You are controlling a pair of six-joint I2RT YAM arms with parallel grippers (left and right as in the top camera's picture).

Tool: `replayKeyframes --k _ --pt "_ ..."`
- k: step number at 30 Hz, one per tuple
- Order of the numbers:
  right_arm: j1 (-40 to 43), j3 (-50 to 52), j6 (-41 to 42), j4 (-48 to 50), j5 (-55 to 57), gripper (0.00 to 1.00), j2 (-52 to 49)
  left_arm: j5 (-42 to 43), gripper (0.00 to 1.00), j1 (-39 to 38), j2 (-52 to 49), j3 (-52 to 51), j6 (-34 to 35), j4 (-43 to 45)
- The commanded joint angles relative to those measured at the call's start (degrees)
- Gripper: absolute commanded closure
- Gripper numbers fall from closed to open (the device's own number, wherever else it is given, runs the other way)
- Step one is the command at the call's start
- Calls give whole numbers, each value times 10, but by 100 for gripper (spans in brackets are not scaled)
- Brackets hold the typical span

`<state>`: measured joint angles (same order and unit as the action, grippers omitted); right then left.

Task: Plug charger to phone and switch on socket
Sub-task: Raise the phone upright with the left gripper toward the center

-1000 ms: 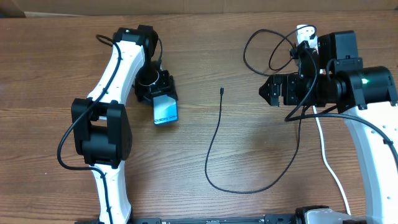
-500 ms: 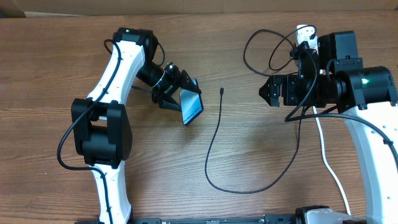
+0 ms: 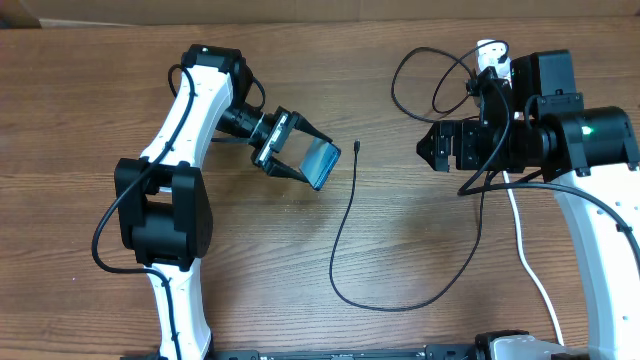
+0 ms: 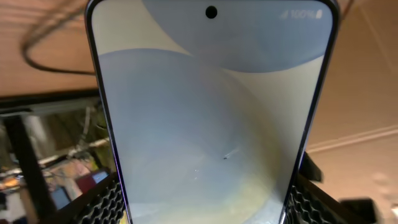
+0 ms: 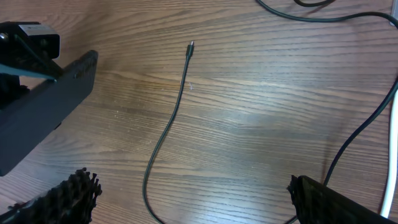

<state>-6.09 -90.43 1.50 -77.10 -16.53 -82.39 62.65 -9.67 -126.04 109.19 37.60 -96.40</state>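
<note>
Plainly, the phone (image 3: pixel 320 164) was held off the table (image 3: pixel 100 60), tilted, and clamped between the fingers of the left gripper (image 3: pixel 296 152) by the end opposite its front camera hole. Its lit grey-blue and cream screen filled the left wrist view. The charger (image 3: pixel 340 235) lay on the table to its right. Its connector tip (image 3: pixel 357 148) was near the phone's free end but apart from it, and the thin black cable curved down and back up toward the right arm (image 3: pixel 590 140). The right gripper (image 3: pixel 428 146) hovered farther right, fingers spread wide with nothing between them. Behind that arm the white socket (image 3: pixel 490 52) was partly hidden, and its white cord (image 3: pixel 528 255) trailed toward the near edge.
</note>
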Motion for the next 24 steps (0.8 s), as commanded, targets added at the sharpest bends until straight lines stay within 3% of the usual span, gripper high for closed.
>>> replayKeyframes --k 1,8,24 --pt "-3 -13 2 3 -1 0 1 62 63 0 0 17 12 -5" --pt "-3 -13 2 3 -1 0 1 107 72 0 0 17 12 -5" --pt "-3 -13 2 3 -1 0 1 112 78 0 0 17 12 -5"
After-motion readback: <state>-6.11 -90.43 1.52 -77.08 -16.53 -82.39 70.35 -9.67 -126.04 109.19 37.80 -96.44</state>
